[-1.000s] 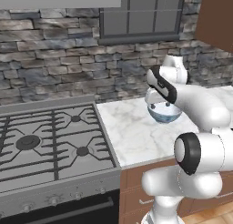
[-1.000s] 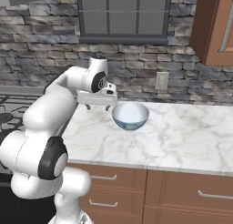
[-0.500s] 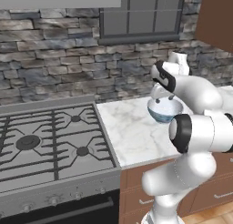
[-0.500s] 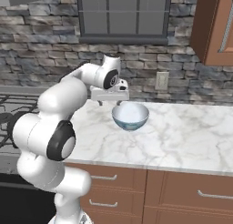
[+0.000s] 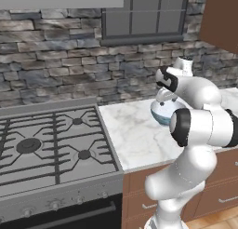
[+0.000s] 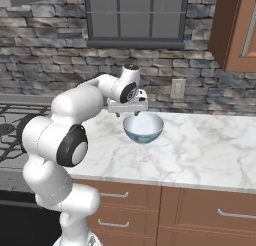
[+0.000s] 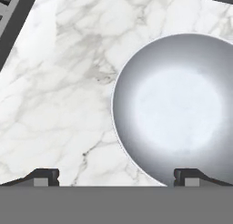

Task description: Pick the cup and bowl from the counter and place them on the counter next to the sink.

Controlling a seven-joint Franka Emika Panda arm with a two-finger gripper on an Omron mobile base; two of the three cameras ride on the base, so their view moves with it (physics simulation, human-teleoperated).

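Note:
The pale blue-white bowl [image 6: 143,127] stands upright on the white marble counter [image 6: 200,150], near the stone back wall. My gripper [image 6: 129,112] hangs open just above the bowl's left rim and holds nothing. In the hand view the bowl [image 7: 177,109] lies to the right; one fingertip [image 7: 189,176] is over its near rim, the other over bare counter [image 7: 54,82], with the gripper [image 7: 116,176] straddling that rim. From the left base view, the arm partly covers the bowl [image 5: 161,113] and the gripper [image 5: 165,97] sits above it. The cup and the sink are out of view.
A grey gas stovetop [image 5: 46,144] with black grates adjoins the counter on the left. The stone wall carries an outlet [image 6: 176,89] behind the bowl. A brown upper cabinet [image 6: 235,30] hangs at the right. Bare marble stretches right of the bowl.
The gripper has swung right along the counter to the bowl's left rim and dipped slightly. The elbow has swung around. The bowl has stayed in place and the jaws stayed open.

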